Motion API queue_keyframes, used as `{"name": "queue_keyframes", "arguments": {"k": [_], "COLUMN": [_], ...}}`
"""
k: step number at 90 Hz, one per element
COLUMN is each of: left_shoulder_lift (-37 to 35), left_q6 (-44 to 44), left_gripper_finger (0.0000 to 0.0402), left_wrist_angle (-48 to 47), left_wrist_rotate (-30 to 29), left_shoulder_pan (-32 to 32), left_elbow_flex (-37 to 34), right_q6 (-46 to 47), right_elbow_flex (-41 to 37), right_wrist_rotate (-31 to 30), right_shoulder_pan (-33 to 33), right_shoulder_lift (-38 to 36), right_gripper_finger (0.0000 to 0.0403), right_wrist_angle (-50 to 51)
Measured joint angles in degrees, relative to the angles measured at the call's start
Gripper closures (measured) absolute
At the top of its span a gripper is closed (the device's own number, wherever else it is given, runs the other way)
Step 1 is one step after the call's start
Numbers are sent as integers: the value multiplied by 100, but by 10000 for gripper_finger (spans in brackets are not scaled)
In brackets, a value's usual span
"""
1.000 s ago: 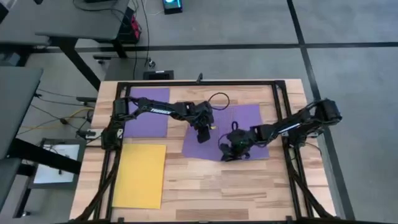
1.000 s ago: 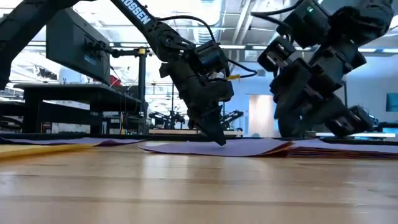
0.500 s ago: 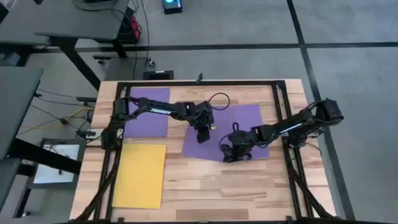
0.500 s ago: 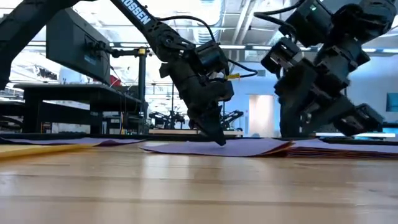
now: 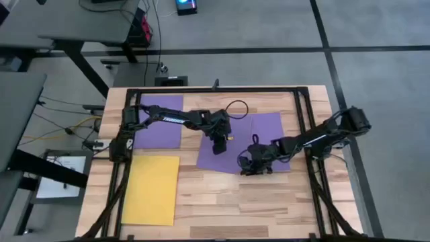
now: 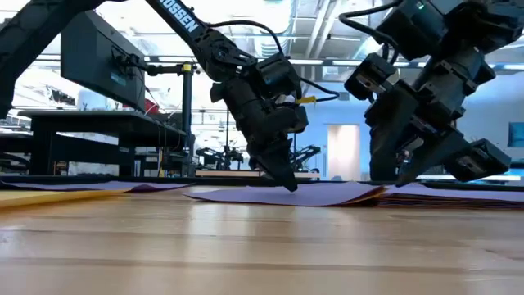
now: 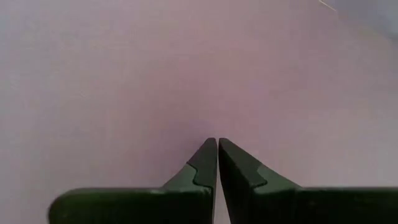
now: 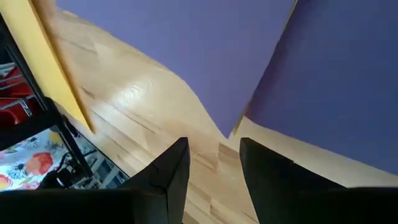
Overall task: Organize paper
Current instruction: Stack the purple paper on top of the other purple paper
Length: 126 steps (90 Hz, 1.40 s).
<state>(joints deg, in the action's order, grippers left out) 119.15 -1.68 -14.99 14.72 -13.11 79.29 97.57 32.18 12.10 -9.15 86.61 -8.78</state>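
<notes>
The left gripper [image 5: 217,149] is pressed, jaws closed and empty, onto the tilted purple sheet [image 5: 215,160] at mid-bench. The right gripper [image 5: 248,166], jaws parted, is poised above that sheet's corner. A yellow sheet [image 5: 151,189] is laid on the wooden bench [image 5: 222,202]; grey floor [image 5: 269,27] surrounds it.

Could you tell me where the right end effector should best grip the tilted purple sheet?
Probably at the near corner of the purple sheet, coming low from the table's front. There its edge overhangs the sheet beneath, and the open right end effector faces it. The shut left end effector presses the sheet flat.
</notes>
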Motion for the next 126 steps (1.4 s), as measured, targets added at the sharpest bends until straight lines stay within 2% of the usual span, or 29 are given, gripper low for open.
{"name": "queue_keyframes", "arguments": {"k": [20, 49, 66, 88, 126], "left_shoulder_lift": [-2, -7, -7, -7, -7], "left_q6": [-80, 241, 464, 566, 536], "left_gripper_finger": [402, 402, 402, 402, 402], "left_wrist_angle": [587, 687, 881, 987, 1202], "left_wrist_rotate": [-2, -4, -2, -2, -2], "left_shoulder_pan": [121, 376, 531, 608, 608], "left_elbow_flex": [0, -85, -351, -363, -363], "right_q6": [1, -39, -290, -466, -650], "right_elbow_flex": [0, -1, -1, 0, -2], "right_wrist_rotate": [-69, -318, -490, -621, -1578], "right_shoulder_pan": [0, 5, 208, 497, 802], "right_shoulder_lift": [0, 0, 0, 0, 0], "right_gripper_finger": [270, 270, 270, 270, 270], "right_wrist_angle": [-7, 22, 13, 158, 151]}}
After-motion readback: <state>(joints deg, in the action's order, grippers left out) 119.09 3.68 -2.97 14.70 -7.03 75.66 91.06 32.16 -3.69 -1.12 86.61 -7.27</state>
